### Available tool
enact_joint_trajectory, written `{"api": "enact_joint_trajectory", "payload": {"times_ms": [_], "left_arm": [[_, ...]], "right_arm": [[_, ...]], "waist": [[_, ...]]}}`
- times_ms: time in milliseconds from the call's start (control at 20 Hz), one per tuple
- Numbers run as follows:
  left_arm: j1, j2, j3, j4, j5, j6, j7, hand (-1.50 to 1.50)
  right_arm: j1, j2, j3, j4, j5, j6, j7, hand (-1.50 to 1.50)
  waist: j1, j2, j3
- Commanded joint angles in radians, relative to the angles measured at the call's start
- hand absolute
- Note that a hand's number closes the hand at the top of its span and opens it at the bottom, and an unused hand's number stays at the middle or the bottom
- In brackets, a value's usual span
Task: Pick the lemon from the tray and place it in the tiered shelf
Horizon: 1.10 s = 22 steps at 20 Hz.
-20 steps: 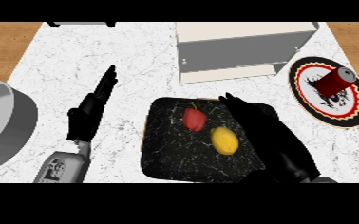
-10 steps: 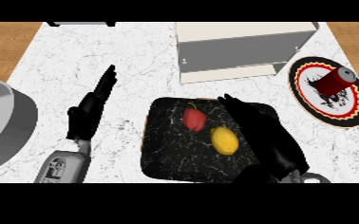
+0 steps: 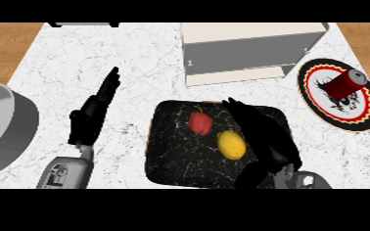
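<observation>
On tray (image 3: 173,171): lemon (image 3: 231,145) lying beside red pepper (image 3: 200,122)
Right hand (image 3: 264,134): held just right of lemon, fingers extended, nothing gripped
Left hand (image 3: 92,112): held open above counter (image 3: 130,68)
Shelf (image 3: 249,51): behind tray

On your tray (image 3: 173,166) the lemon (image 3: 231,145) lies just right of and nearer you than the pepper (image 3: 200,122). The tiered shelf (image 3: 245,54) stands behind the tray. To its right, a can (image 3: 347,83) stands on a plate (image 3: 318,103).
</observation>
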Motion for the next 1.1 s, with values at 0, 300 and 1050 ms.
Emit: {"api": "enact_joint_trajectory", "payload": {"times_ms": [0,300,1050], "left_arm": [[-0.009,-0.028,-0.004,0.015,-0.022,0.005,-0.003,0.00],[0.030,-0.008,0.026,-0.031,-0.013,-0.039,-0.003,0.00],[0.014,-0.043,0.036,-0.079,-0.046,-0.020,0.070,0.00]], "right_arm": [[-0.063,0.084,0.002,0.033,0.047,0.013,0.050,-1.50],[0.034,0.062,0.003,0.036,0.117,-0.012,-0.034,-1.50],[0.073,0.050,-0.046,0.215,0.174,-0.057,-0.224,-1.50]], "waist": [[0.000,0.000,0.000],[0.000,-0.001,0.000],[0.000,-0.001,0.000]]}}
